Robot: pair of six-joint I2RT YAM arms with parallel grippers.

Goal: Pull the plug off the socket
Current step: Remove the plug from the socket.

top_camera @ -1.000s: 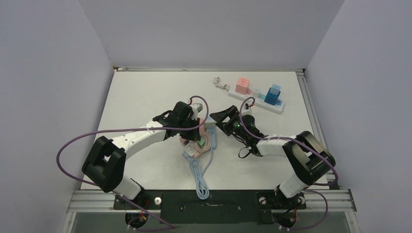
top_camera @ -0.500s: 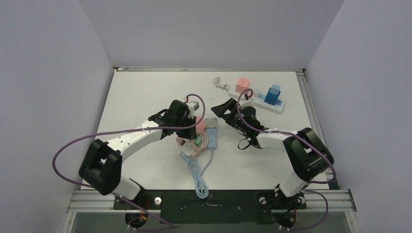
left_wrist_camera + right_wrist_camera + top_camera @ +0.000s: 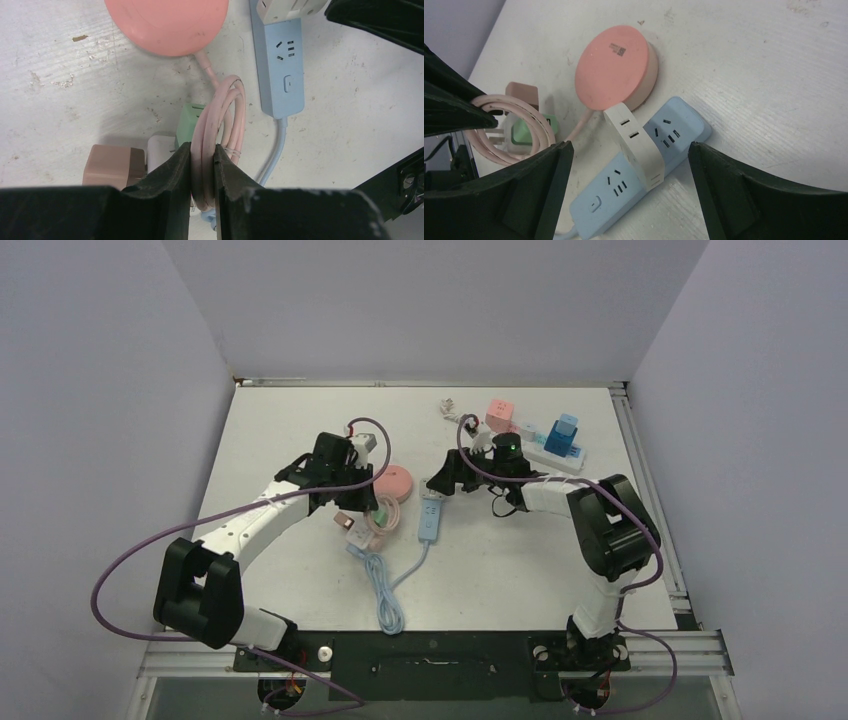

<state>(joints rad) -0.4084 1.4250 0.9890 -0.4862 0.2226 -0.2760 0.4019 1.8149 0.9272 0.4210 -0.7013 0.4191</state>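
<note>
A light-blue power strip (image 3: 429,522) lies mid-table, with a white adapter plug (image 3: 433,496) seated in its far end. The right wrist view shows the strip (image 3: 621,192) and the white plug (image 3: 636,145) between my right jaws. My right gripper (image 3: 443,483) (image 3: 629,170) is open, straddling the strip's far end without touching it. My left gripper (image 3: 356,508) (image 3: 202,167) is shut on a pink coiled cable (image 3: 220,125) leading to a round pink device (image 3: 394,483) (image 3: 167,22). A green plug (image 3: 187,122) lies under the coil.
A brown plug (image 3: 112,165) and a white plug (image 3: 160,149) lie beside the left fingers. At the back right, a white power strip (image 3: 575,463) carries a pink cube (image 3: 499,416) and blue adapters (image 3: 563,436). A small white cable bundle (image 3: 456,410) lies near it. The blue strip's cord (image 3: 388,590) loops toward the near edge.
My left gripper has moved left and back, dragging the pink cable, the round device and the plugs with it. My right gripper has swung to the blue strip's far end.
</note>
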